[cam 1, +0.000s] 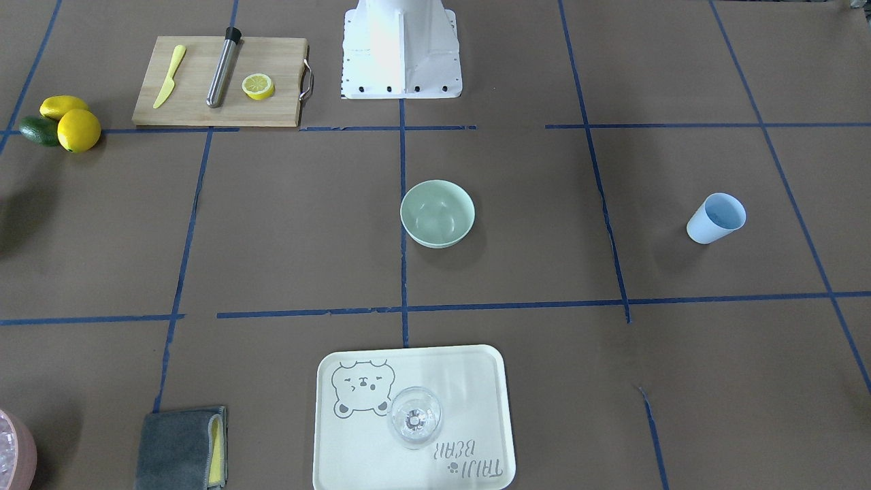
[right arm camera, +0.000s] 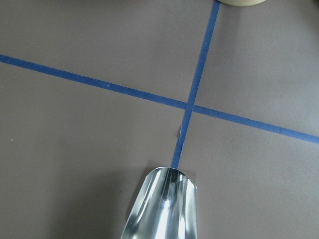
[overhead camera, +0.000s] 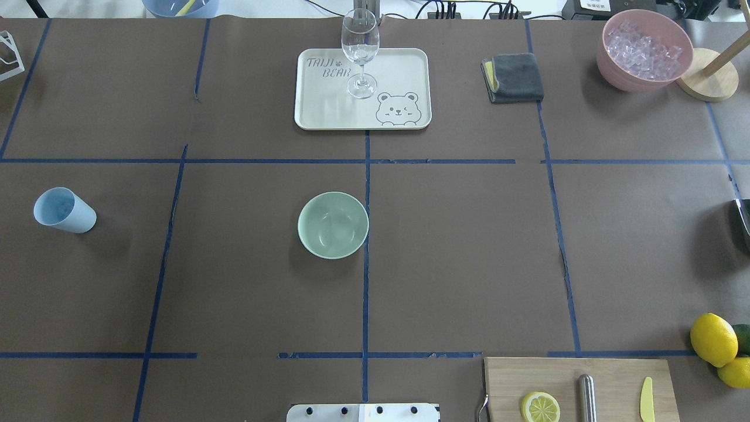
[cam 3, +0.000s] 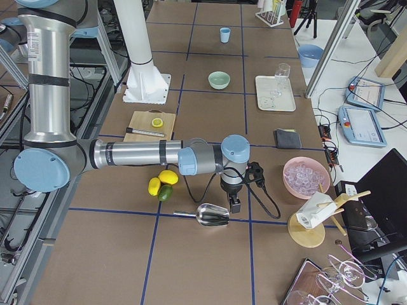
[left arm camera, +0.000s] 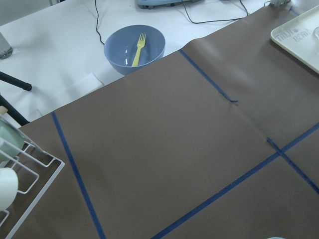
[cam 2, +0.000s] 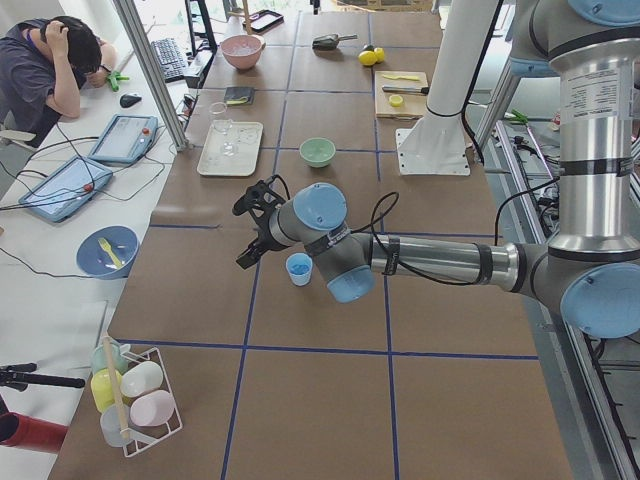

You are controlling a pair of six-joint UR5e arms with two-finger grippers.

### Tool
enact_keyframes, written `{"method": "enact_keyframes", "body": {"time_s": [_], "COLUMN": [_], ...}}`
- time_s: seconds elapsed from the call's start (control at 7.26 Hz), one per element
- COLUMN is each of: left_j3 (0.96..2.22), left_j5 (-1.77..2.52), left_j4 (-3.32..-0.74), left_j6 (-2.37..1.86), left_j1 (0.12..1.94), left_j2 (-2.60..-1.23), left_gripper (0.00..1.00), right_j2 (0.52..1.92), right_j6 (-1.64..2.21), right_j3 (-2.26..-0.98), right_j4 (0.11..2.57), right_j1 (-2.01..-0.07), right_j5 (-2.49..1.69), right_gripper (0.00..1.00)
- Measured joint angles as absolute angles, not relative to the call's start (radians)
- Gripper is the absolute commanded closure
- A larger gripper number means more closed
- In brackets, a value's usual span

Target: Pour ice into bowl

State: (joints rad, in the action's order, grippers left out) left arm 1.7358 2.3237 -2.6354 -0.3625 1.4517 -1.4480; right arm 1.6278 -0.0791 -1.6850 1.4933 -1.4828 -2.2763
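My left gripper [cam 2: 243, 235] hangs above the left end of the table [overhead camera: 457, 264], showing only in the side view; its fingers are spread. My right gripper [cam 3: 234, 207] points down over the table's right end, with a shiny metal scoop [right arm camera: 164, 206] directly beneath it. I am neither clamping the scoop nor touching it.

For places I read the overhead view as a dial centred on the bowl, with twelve pointing away from my base.

- The wooden cutting board [overhead camera: 510, 375] lies at about four o'clock. It carries a steel bar [overhead camera: 587, 398], a yellow knife [overhead camera: 646, 400] and a lemon half [overhead camera: 539, 407].
- The pale bear tray [overhead camera: 304, 88] sits at twelve, with the clear stemmed glass [overhead camera: 360, 44] upright on it.
- The pink container [overhead camera: 615, 76] stands far off at about two o'clock.
- The mint-green bowl [overhead camera: 333, 225] rests upright at mid-table, just beside a blue tape line.
- The folded grey cloth [overhead camera: 515, 77] lies at two o'clock, between the tray and the pink container.
- The light blue cup [overhead camera: 63, 210] stands at nine, well apart from the bowl.
- Whole lemons [overhead camera: 713, 339] are clustered at four o'clock, past the board.
- The ice [overhead camera: 644, 47] is heaped in the pink container, well apart from the bowl.
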Motion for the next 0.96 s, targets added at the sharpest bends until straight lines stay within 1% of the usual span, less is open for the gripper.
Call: {"method": "enact_keyframes", "body": {"time_s": [0.14, 0.41, 0.96], "left_j3": [1.736, 1.736, 1.727], "left_j5": [2.19, 1.869, 1.162], "left_j4": [-2.768, -2.947, -3.099], "left_j6": [-0.494, -0.671, -0.914], "left_j1": [1.356, 1.137, 0.672], "left_j2": [-1.414, -1.351, -1.228], "left_gripper": [0.0, 0.0, 0.0], "right_j2": [1.633, 1.642, 1.658], "right_j6": [-0.077, -0.073, -0.066], "right_j3": [-1.686, -1.686, -1.685], "right_j4": [1.493, 1.493, 1.493], "right_j1": [-1.485, -1.487, -1.488], "right_j5": [-2.277, -2.278, -2.283], "right_gripper": [0.0, 0.0, 0.0]}}
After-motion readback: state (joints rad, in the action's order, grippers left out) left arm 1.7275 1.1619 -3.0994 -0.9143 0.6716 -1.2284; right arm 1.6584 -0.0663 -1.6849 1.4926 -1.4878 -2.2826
